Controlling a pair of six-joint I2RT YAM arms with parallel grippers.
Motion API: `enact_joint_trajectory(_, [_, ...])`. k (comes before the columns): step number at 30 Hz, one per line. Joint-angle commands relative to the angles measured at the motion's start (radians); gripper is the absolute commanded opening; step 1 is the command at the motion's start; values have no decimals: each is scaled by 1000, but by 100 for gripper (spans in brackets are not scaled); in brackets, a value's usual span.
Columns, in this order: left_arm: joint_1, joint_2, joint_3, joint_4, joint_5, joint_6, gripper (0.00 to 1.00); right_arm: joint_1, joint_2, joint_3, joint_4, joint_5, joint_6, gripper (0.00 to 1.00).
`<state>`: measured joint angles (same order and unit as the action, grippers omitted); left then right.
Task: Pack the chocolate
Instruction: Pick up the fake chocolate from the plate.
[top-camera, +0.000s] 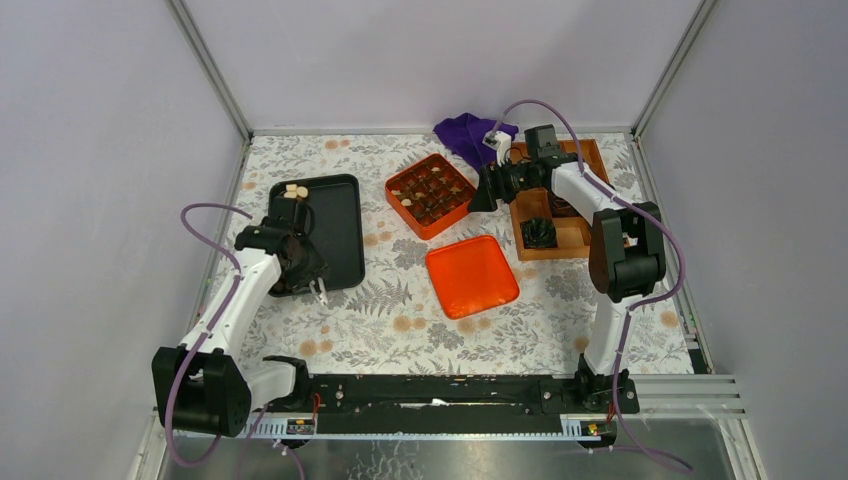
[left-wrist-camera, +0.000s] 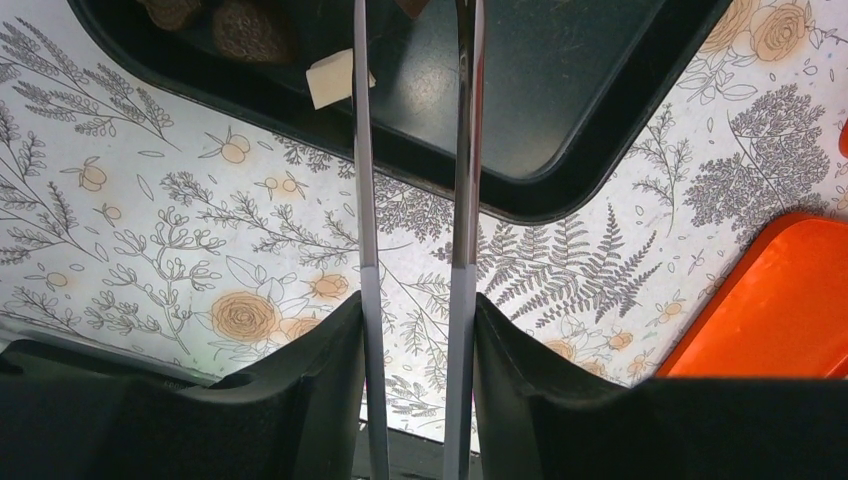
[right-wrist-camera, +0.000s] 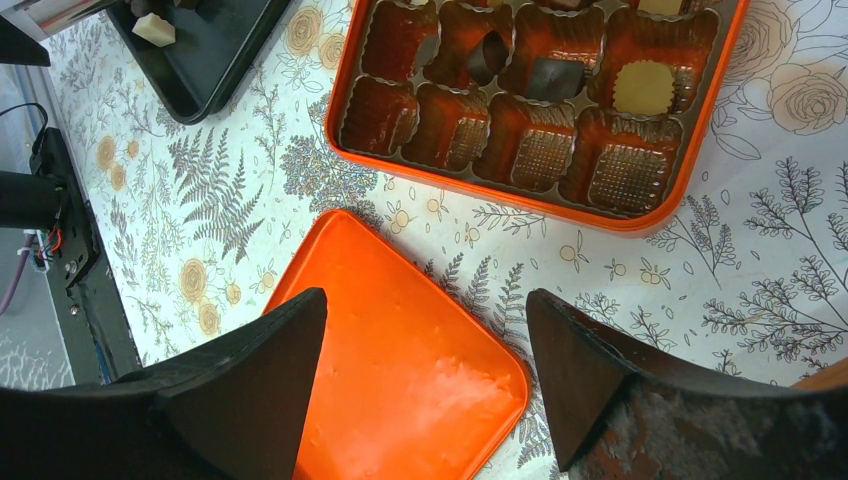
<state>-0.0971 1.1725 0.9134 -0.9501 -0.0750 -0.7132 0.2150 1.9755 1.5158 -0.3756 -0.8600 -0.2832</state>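
While our left gripper (left-wrist-camera: 415, 320) clamps tweezers (left-wrist-camera: 362, 150) over the black tray (left-wrist-camera: 560, 90), our right gripper (right-wrist-camera: 425, 300) hangs released by the orange box (right-wrist-camera: 400, 400), chocolate (right-wrist-camera: 645, 88) at one o'clock.

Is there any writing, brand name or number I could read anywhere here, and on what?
None: no readable text in any view.
The orange box, its lid, the black tray and the wooden tray show no lettering; the tablecloth bears only printed flowers and ferns.
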Motion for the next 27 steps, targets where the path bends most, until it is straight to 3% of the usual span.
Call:
enact_joint_trajectory(1, [8,-9,1,-27,34,-17,45,-5,-50,3,17,-47,1,80])
enact_joint_trajectory(27, [10,44,64,-112,101,139,49,-5,-51,0,17,-54,-1,80])
